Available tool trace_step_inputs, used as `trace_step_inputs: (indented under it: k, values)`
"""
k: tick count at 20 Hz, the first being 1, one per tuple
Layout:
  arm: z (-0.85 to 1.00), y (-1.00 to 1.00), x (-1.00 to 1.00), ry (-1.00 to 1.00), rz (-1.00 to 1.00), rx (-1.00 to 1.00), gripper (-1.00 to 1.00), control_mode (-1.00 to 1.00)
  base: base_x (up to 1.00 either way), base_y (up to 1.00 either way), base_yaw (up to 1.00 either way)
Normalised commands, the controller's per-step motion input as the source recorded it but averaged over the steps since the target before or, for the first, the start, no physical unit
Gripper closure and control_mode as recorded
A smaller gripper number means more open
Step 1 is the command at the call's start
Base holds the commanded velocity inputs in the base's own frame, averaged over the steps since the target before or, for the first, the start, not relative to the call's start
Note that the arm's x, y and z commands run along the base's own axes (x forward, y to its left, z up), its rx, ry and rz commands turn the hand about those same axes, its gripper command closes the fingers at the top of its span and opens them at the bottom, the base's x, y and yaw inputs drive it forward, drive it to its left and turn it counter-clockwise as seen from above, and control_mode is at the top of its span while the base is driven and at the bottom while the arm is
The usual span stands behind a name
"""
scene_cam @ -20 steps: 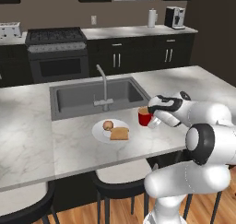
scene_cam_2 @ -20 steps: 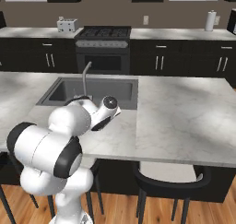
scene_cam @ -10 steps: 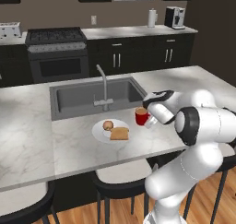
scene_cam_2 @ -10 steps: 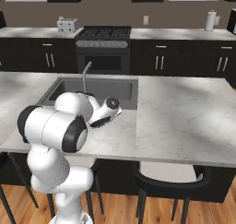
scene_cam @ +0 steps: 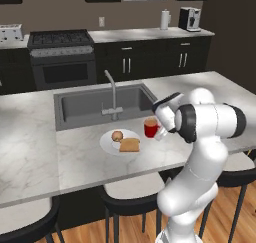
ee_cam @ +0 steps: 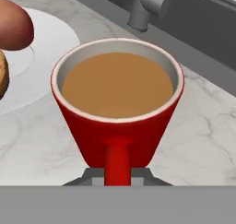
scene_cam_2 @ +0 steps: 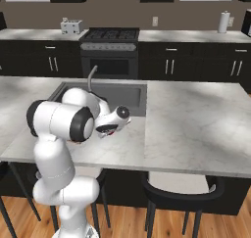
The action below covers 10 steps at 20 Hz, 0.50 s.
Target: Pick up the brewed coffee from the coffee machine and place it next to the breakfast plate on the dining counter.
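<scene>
Brewed coffee (ee_cam: 117, 110) sits on the tabletop (scene_cam: 90, 159) of the dining counter, just right of the breakfast plate (scene_cam: 109, 146) with toast (scene_cam: 129, 145) and a brown round item (scene_cam: 117, 135), near the sink (scene_cam: 95, 107) and faucet (scene_cam: 113, 93). Placement looks basically done, so the step in hand is probably release and retreat. Gripper (scene_cam: 161, 133) is right at the handle side of the mug; the handle runs down toward the fingertips in the hand view. To do it well: confirm the mug base is flat on the tabletop, part the fingers just enough to free the handle, then back straight out along the handle line, no sideways swing, or the mug tips or slides into the plate. Coffee is near the rim, so go slow

Hard to make out: can't tell whether the gripper is clamped on the handle or apart, as the fingertips are cut off at the bottom of the hand view and the base views are too coarse. Mug base contact is hidden too. In the right base view the arm blocks the mug and plate. Coffee machine (scene_cam: 189, 18) is far back on the rear worktop beside the paper towel roll (scene_cam: 165, 19)
</scene>
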Motion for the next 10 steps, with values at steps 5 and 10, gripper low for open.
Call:
trace_step_inputs:
  k: [5, 10]
  values:
    - [-0.47, 0.0, 0.3, 0.0, 0.05, 0.0, 1.0, -1.0, 0.0, 0.0, 0.0]
    - [-0.43, 0.0, 0.31, 0.0, 0.05, 0.0, 1.0, -1.0, 0.0, 0.0, 0.0]
